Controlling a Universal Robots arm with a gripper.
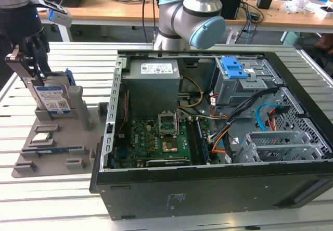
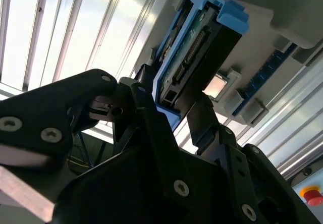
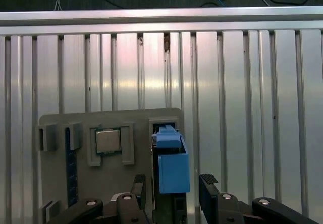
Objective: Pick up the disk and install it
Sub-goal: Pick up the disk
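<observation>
Presently the hand point(image 1: 32, 67) is seen at the exterior view's upper left, lowered over the disk point(image 1: 53, 100), which is stood on edge in a slot of the grey holder tray point(image 1: 78, 137) on the slatted metal bench point(image 1: 52, 205). In both wrist views the fingers point(image 3: 209, 186) point(image 2: 204, 125) are held apart, one on each side of the disk point(image 3: 171, 171) (a narrow gap is visible at either side in the first wrist view), so nothing is gripped. The disk's blue carrier and connector edge point(image 2: 199, 52) are shown in the second wrist view. A square processor chip point(image 3: 108, 141) is seated in a neighbouring pocket of the holder tray point(image 3: 55, 173). The open computer case point(image 1: 208, 200) is laid on the bench at the exterior view's right, apart from the disk.
</observation>
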